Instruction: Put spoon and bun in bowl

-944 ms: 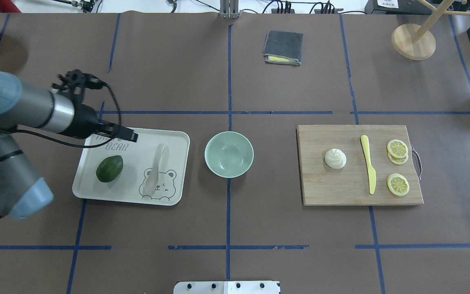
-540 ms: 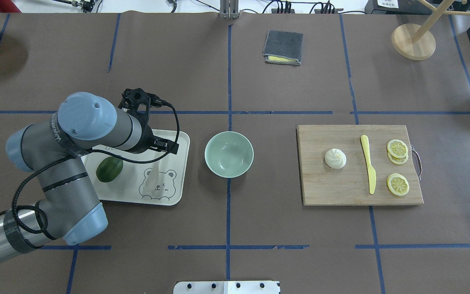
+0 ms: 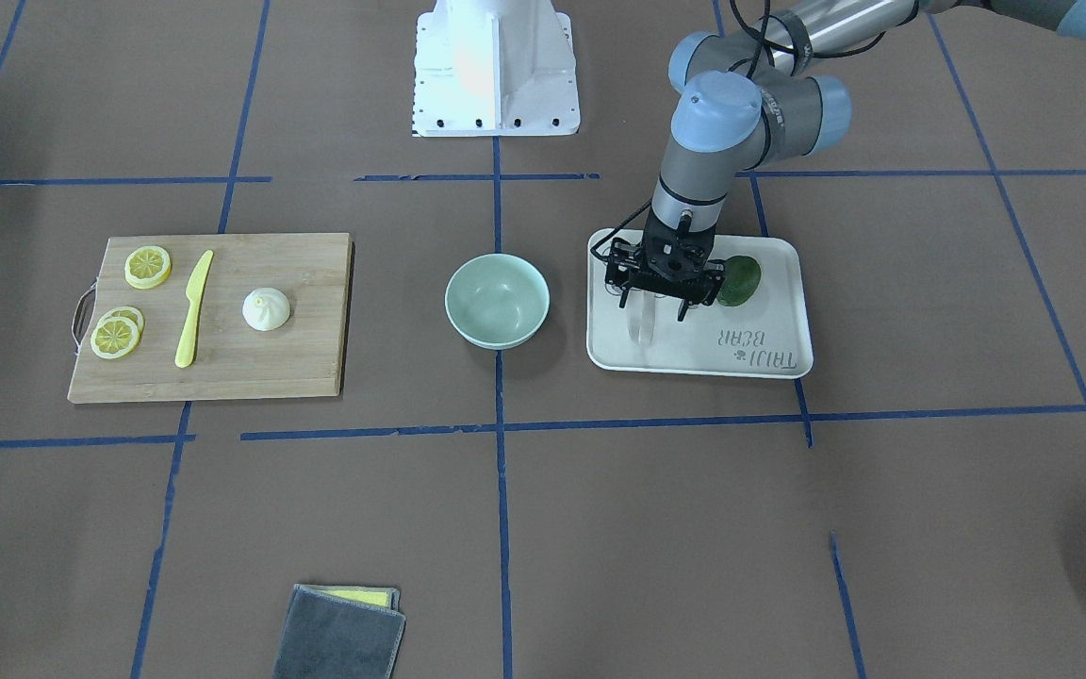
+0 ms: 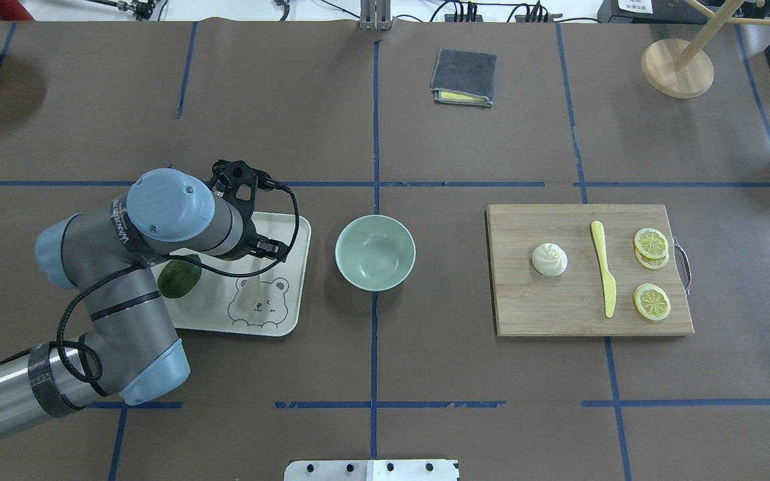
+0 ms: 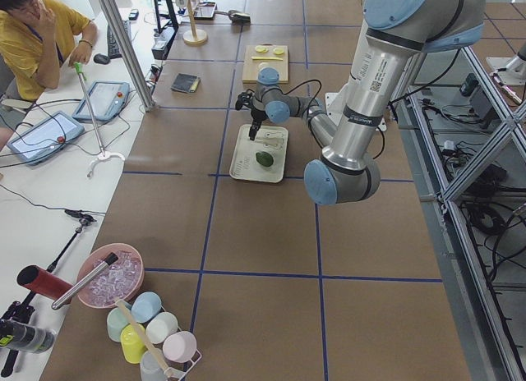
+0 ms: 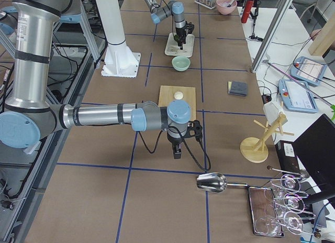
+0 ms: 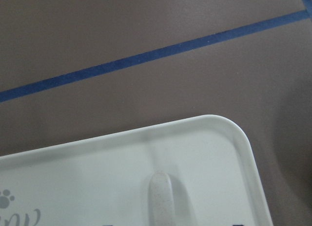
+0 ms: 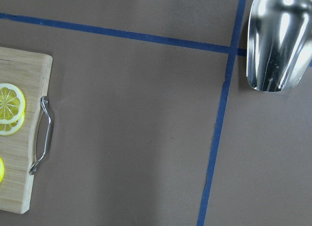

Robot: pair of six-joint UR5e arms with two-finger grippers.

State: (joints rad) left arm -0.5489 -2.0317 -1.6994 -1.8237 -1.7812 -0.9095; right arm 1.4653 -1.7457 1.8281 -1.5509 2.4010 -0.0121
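Brown papered table [image 4: 425, 367], left arm [image 4: 158, 227] over white plastic tray [image 4: 296, 248].
Left gripper [image 3: 654, 304] is hanging spread open astride the pale plastic soup spoon [image 3: 642, 330] lying on that tray; white pleated bun [image 4: 549, 259] is sitting on the wooden cutting board [image 4: 559, 307]; round mint-green bowl [image 4: 375, 252] is standing between tray and board; right gripper [image 6: 177, 148]: grip cannot be told.

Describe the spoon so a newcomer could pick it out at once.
Look at the white bear-print tray on the robot's left, beside the mint-green bowl. The spoon lies on the tray's bowl-side half, below the open left hand. It is pale and slim with a rounded scoop, unlike the dark green avocado next to it.
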